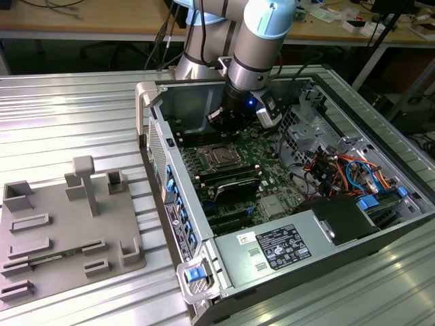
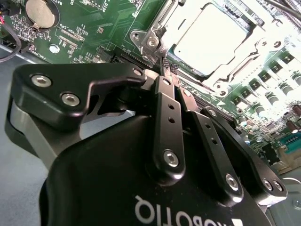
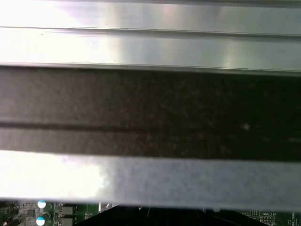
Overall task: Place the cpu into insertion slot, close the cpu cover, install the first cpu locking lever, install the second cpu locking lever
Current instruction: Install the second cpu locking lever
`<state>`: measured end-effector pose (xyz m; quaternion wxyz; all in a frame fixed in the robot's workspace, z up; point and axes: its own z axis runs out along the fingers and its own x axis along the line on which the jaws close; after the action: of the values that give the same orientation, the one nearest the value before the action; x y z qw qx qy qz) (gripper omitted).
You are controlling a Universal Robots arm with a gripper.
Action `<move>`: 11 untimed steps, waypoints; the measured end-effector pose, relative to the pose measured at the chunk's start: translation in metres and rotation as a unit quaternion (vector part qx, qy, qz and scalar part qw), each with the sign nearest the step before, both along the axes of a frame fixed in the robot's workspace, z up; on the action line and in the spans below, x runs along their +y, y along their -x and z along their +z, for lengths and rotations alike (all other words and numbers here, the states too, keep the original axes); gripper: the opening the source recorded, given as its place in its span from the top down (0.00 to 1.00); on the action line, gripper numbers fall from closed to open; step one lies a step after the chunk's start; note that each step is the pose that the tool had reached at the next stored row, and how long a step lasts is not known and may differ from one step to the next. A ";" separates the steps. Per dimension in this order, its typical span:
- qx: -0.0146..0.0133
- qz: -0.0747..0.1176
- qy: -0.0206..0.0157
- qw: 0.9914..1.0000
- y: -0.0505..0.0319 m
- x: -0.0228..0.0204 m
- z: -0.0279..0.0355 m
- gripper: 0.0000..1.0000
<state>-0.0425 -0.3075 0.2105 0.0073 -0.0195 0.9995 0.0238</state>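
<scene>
Fingers (image 2: 165,66) of the gripper (image 2: 168,67) are pinched together on nothing, tips just beside the socket at upper right of the second wrist view, where the cpu (image 2: 214,37) sits under the lowered cover (image 2: 244,52); lever work seems in hand, needing a precise hook.

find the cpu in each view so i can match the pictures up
Exterior view: the cpu sits in the socket on the green board, just below the tool.
Second wrist view: cpu, bright square just beyond the tool.
First wrist view: not in it.
Shared landmark: the green board.
</scene>
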 end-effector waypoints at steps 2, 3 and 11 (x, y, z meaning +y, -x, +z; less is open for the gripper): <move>0.000 0.000 0.000 1.000 0.0000 -0.0003 0.0000 0.89; 0.000 0.000 0.000 1.000 0.0000 -0.0006 0.0000 0.89; 0.000 0.000 0.000 1.000 0.0000 -0.0040 0.0000 0.89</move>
<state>-0.0425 -0.3115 0.2105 0.0073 -0.0195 0.9995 0.0238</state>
